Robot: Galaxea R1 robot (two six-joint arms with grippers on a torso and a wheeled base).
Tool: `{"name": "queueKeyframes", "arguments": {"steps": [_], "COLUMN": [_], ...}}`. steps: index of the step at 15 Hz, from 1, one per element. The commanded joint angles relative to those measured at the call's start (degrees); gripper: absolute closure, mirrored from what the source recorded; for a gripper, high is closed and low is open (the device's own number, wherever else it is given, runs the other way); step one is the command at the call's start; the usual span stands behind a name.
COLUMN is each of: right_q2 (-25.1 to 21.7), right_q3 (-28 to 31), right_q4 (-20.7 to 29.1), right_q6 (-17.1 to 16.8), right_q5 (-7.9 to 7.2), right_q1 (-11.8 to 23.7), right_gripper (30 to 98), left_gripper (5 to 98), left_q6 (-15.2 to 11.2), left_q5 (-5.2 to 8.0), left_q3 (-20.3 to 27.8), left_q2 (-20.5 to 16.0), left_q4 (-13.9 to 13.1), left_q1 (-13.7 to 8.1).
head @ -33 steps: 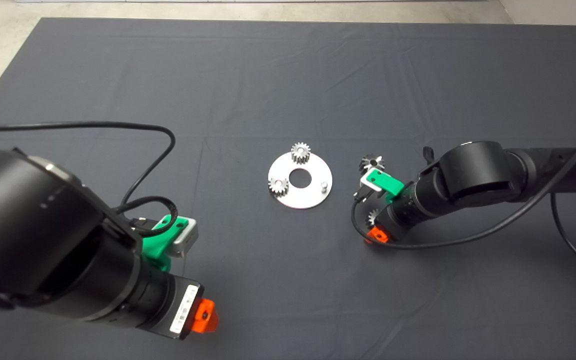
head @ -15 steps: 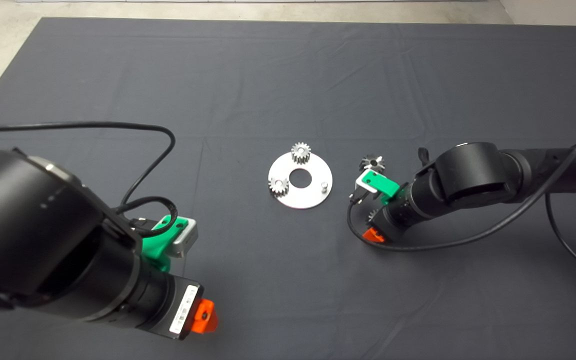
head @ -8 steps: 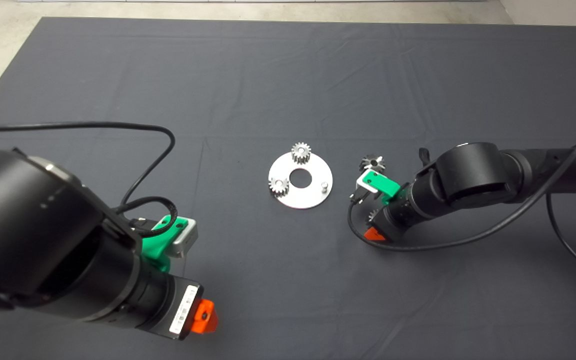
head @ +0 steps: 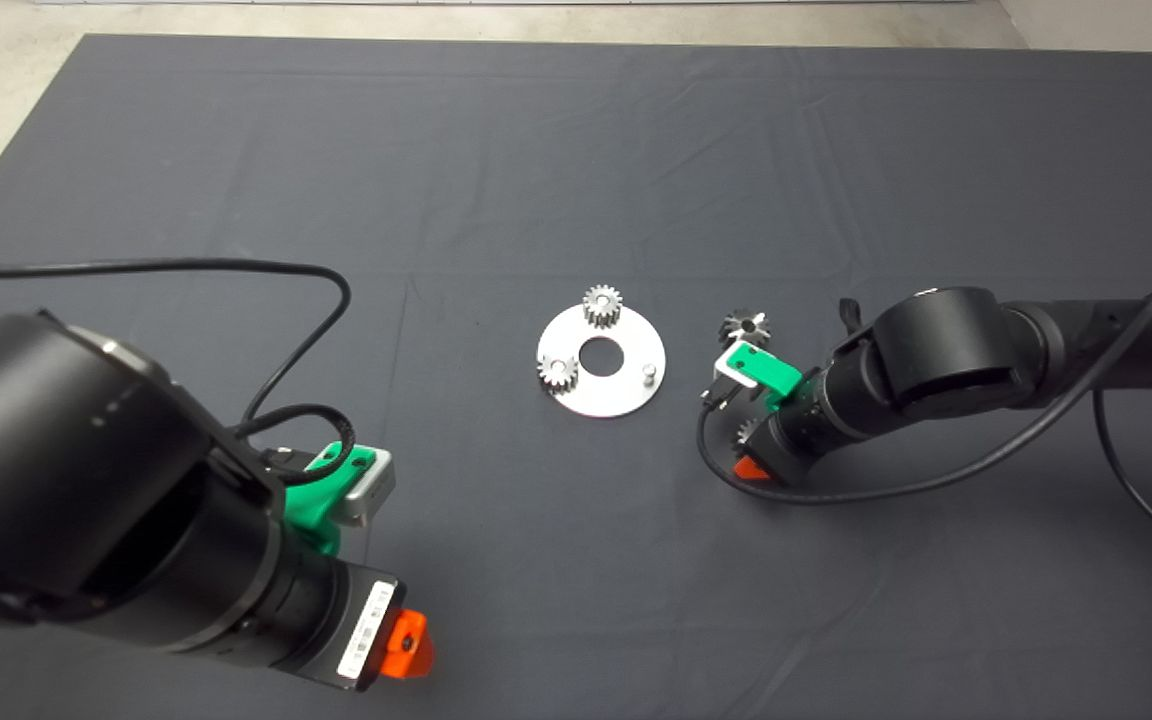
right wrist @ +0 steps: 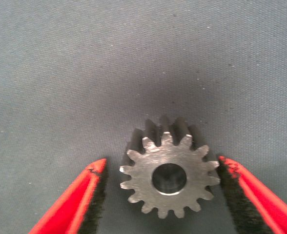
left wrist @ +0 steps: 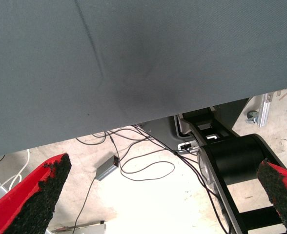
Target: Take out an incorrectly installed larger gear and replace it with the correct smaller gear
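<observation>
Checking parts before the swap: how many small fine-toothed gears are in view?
3: two on the round plate, far-edge gear and left-edge gear; the smaller gear lies on the mat between the right gripper fingers.

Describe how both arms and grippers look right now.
Both arms are glossy black cylinders trailing looped black cables. The left gripper has a green mount, silver block, white barcode label and orange-red tip; the right gripper has red fingers lined with rough black pads.
</observation>
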Motion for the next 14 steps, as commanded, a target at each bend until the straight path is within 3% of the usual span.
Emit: {"name": "queueKeyframes", "arguments": {"steps": [1,11,14], "right_q2": [0.2,0.5,0.4], "right_q3": [0.1,0.0,0.2], "right_q4": [-2.2,-6.2,-6.2], "right_q6": [-0.2,-0.4,-0.3], "right_q5": [0.14,0.14,-0.22], "right_q1": [0.8,0.7,0.4], "right_gripper": [70.6,81.9,81.9], "left_gripper": [5.4,5.4,5.4], "left_q6": [0.1,0.1,0.1], "left_q5": [1.25,1.16,1.16], "left_q3": [0.9,0.9,0.9], "left_q2": [-1.0,-1.0,-1.0], "left_q4": [-0.2,-0.2,-0.2], "left_q1": [-0.4,-0.4,-0.4]}}
